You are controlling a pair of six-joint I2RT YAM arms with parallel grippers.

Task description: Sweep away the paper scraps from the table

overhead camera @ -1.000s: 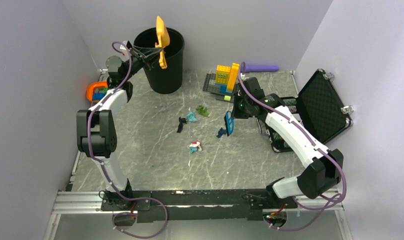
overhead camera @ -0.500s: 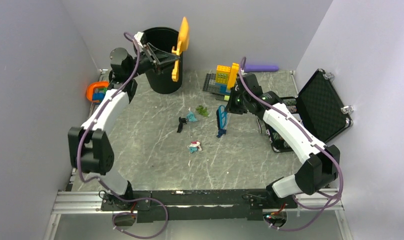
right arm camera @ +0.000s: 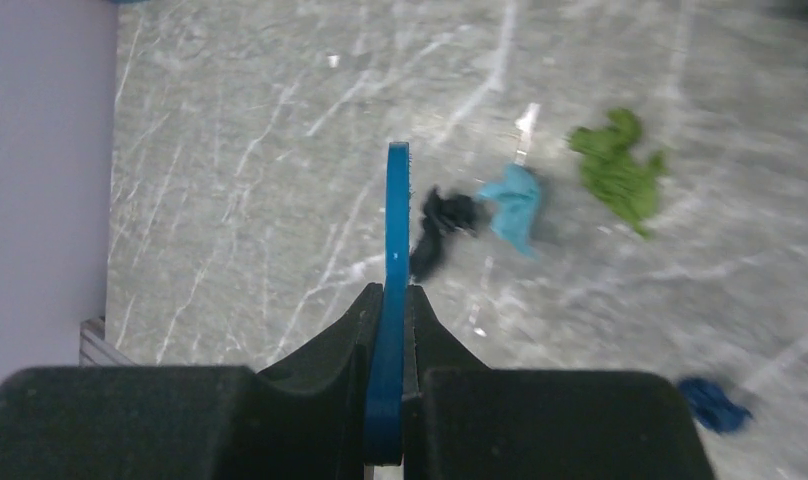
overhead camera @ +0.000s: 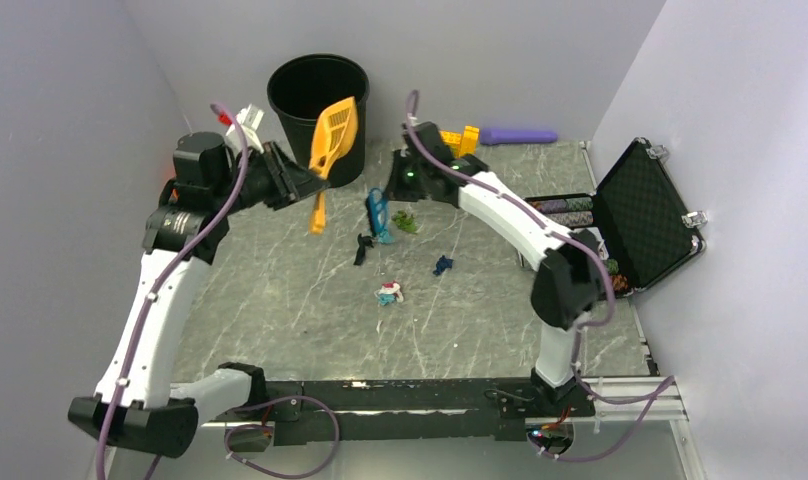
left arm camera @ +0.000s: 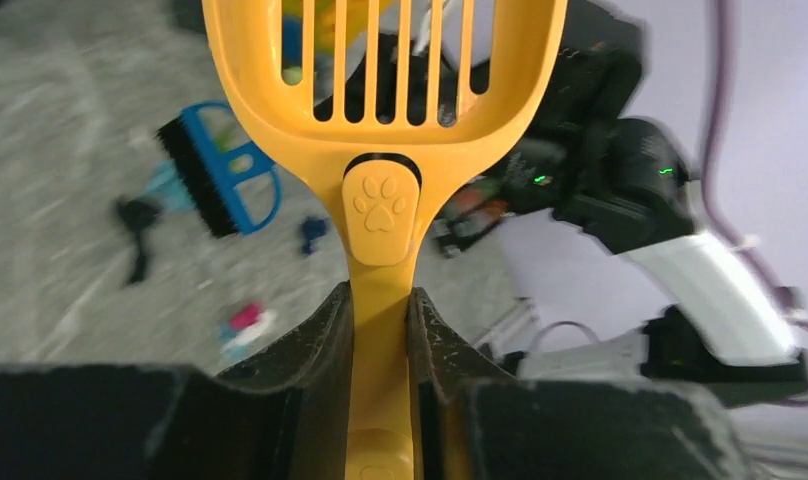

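The table (overhead camera: 280, 290) was grey-green with white veins, and the paper scraps lay loose in its middle, well apart from the black bin (overhead camera: 320, 100) at the far side. I judged that I was in the gathering step: both tools were in my grip, but nothing was collected yet.

My left gripper (overhead camera: 315, 190) was pressed together on the handle of the orange scoop (overhead camera: 332, 135), which hung tilted in the air near the bin, not on the table. From the wrist, the fingers (left arm camera: 320, 340) clamped the handle from both sides. My right gripper (right arm camera: 388, 310) pinched the blue brush (right arm camera: 394, 230) by its thin edge, and the brush hung over the far scraps. Whether the bristles touched the table, I could not tell.

For the next move I needed, I think, to bring the scoop down flat beside the scraps, then set the brush behind them and push toward it.

The scraps were small crumpled wads. A green scrap (right arm camera: 618, 170), a teal scrap (right arm camera: 515, 205) and a dark scrap (right arm camera: 435, 225) lay close together just beside the brush. A blue scrap (overhead camera: 443, 265) and a pink and white scrap (overhead camera: 389, 293) lay nearer to me, apart.
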